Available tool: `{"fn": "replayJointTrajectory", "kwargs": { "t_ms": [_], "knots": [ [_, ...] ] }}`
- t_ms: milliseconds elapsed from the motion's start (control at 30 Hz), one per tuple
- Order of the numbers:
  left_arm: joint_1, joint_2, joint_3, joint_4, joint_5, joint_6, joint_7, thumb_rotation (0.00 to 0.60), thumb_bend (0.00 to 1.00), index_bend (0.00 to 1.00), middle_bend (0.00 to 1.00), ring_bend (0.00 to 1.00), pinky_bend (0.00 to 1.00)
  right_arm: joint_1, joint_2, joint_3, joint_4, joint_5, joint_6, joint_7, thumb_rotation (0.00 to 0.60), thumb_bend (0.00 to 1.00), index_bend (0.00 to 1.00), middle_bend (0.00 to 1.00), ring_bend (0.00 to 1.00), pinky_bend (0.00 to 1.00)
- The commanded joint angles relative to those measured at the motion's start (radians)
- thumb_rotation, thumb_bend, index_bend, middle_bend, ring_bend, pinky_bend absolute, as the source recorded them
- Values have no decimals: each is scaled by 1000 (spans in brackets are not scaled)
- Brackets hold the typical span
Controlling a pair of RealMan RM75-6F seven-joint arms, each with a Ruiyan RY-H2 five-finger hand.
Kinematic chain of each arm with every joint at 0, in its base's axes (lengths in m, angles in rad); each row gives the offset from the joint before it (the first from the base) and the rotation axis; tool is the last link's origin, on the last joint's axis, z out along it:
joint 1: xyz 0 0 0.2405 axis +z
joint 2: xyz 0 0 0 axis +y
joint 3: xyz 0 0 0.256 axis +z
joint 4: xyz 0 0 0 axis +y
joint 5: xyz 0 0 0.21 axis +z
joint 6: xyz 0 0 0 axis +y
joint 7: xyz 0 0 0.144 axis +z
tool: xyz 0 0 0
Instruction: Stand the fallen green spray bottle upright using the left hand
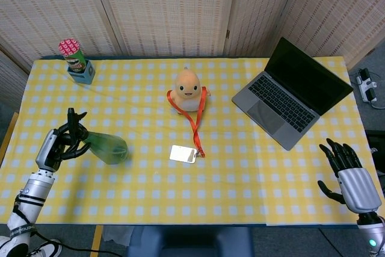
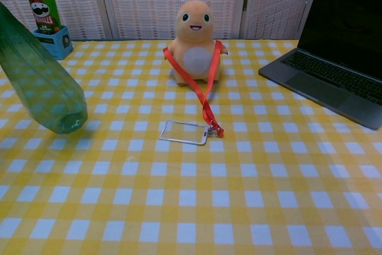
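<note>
The green spray bottle is tilted, its neck in my left hand and its round base pointing right. The hand grips it around the black spray head at the table's left edge. In the chest view the green spray bottle fills the left side, slanting down to a base just above or on the yellow checked cloth; I cannot tell which. The left hand itself is almost wholly out of that view. My right hand hangs over the table near its right front corner, fingers spread and holding nothing.
An orange plush toy with an orange lanyard and a clear badge holder sits mid-table. An open laptop is at the right. A chips can in a blue box stands at the back left.
</note>
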Motion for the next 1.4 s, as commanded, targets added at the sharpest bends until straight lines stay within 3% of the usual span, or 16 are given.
{"fn": "replayJointTrajectory", "kwargs": {
  "t_ms": [33,333,800,867,1033,1400],
  "knots": [
    [-3,-25,8,24,7,17,30,600,573,712,1000,1000,1000,3,3,-5,-4,-6,-6,-1,600,328,0,0,0,0],
    [-4,-100,16,101,22,81,104,600,573,716,1000,1000,1000,6,9,-5,-11,9,-20,-5,600,329,0,0,0,0],
    [-15,-142,30,181,11,68,122,600,575,715,1000,1000,1000,3,22,-7,-21,9,-17,8,600,328,0,0,0,0],
    [-14,-142,35,187,23,76,122,600,575,679,1000,1000,1000,3,22,-6,-21,11,-17,7,600,328,0,0,0,0],
    [-14,-143,39,195,27,84,132,600,555,484,1000,1000,1000,3,29,-12,-28,10,-24,5,600,329,0,0,0,0],
    [-14,-124,36,178,7,72,133,600,365,305,1000,1000,1000,4,29,-12,-30,12,-26,-1,600,329,0,0,0,0]
  ]
}}
